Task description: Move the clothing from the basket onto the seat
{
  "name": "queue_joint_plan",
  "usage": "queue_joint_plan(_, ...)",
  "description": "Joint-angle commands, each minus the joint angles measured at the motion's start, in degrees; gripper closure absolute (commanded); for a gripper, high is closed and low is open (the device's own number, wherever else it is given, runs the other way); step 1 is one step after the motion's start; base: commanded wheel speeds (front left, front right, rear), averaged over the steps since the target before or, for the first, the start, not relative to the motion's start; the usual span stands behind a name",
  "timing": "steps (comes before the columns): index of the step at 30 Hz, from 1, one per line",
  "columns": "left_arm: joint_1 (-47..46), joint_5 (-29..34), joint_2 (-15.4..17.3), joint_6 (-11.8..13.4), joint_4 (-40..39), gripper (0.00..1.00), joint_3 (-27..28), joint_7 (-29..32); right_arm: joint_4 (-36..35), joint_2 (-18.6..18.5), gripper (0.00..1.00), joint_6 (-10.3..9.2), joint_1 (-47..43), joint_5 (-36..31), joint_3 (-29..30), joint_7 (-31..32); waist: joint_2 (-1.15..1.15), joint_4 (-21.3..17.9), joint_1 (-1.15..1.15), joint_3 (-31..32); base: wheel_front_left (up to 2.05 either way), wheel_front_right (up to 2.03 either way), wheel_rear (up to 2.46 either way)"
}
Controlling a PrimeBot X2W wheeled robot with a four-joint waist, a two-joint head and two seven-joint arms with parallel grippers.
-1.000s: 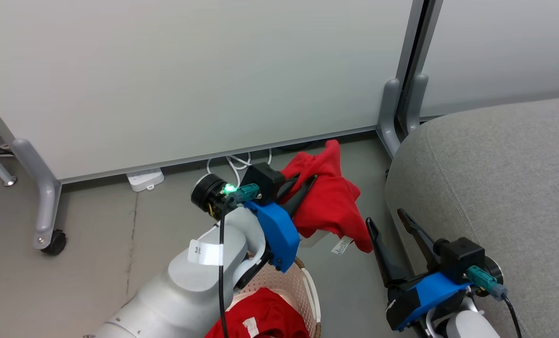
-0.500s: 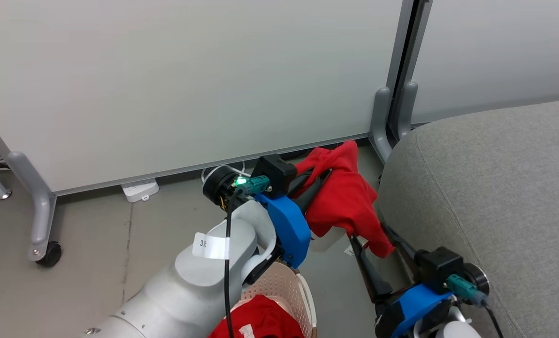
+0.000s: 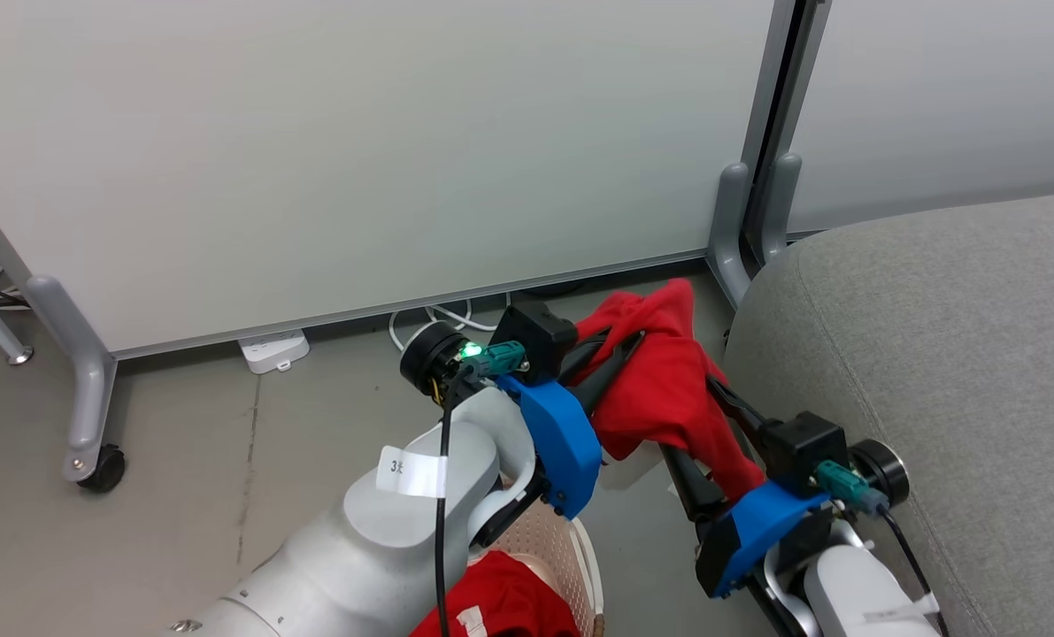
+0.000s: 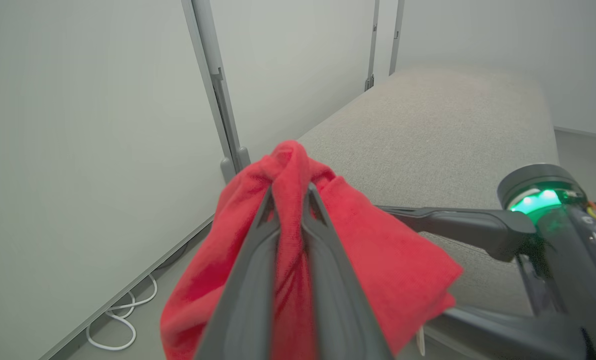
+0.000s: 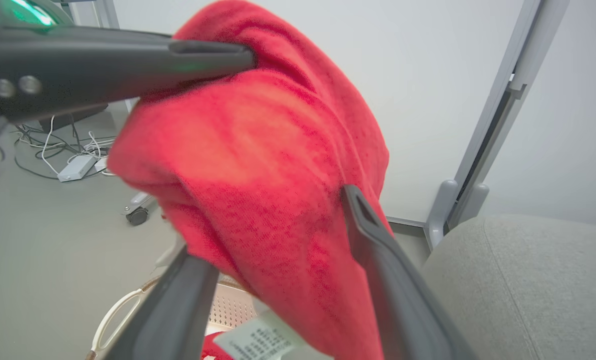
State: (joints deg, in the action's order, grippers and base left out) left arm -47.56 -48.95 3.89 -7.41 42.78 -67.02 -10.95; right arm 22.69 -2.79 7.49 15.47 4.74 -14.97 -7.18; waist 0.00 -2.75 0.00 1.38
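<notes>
My left gripper (image 3: 619,345) is shut on a red garment (image 3: 668,389) and holds it in the air between the basket and the grey seat (image 3: 934,354). In the left wrist view the fingers (image 4: 257,260) pinch a fold of that garment (image 4: 378,260). My right gripper (image 3: 699,425) is open, its fingers astride the garment's hanging lower part; in the right wrist view the red cloth (image 5: 277,200) and its white tag (image 5: 257,340) lie between the fingers (image 5: 378,250). A second red garment (image 3: 509,602) lies in the cream basket (image 3: 571,548) under my left forearm.
White partition panels on grey feet (image 3: 739,221) stand close behind, and one caster (image 3: 93,464) rests on the floor at the left. A white power strip (image 3: 274,349) and cables (image 3: 438,314) lie along the partition's base. The seat's rounded corner is just right of both grippers.
The left gripper has carried the red garment to the right, towards the seat. The right gripper has shifted a little from beside the seat until its open fingers straddle the hanging cloth.
</notes>
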Motion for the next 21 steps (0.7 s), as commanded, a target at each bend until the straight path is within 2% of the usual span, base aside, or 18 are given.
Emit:
queue_joint_plan(1,0.0,-0.4,0.2,-0.1,-0.1,1.0,0.0,-0.2,0.9,-0.2,0.0,0.01,1.4,0.9,-0.5,-0.4,0.0,0.1,0.0,-0.1,0.0,0.0,0.0)
queue_joint_plan(3,-0.2,-0.5,0.2,-0.1,-0.1,1.0,-0.2,-0.2,2.6,-0.2,0.04,0.01,3.0,2.4,-1.3,-0.3,0.0,0.2,0.0,-0.3,0.0,0.0,0.0)
queue_joint_plan(4,-0.2,-0.6,0.2,-0.1,-0.1,1.0,-0.2,-0.2,3.5,-0.2,1.0,0.01,3.6,3.3,-1.9,-0.1,0.0,0.2,0.0,-0.3,0.0,0.0,0.0)
queue_joint_plan(9,-0.5,-0.9,0.2,-0.1,0.1,1.0,-0.4,-0.6,6.5,-0.2,1.0,0.01,5.4,6.5,-3.9,-1.0,0.0,0.5,0.0,-0.5,0.0,0.0,0.0)
queue_joint_plan(21,-0.5,-1.3,0.4,-0.1,1.0,1.0,-1.0,-0.8,10.0,-0.2,1.0,0.01,6.5,8.5,-5.2,-3.3,0.0,0.2,0.0,-0.7,0.0,0.0,0.0)
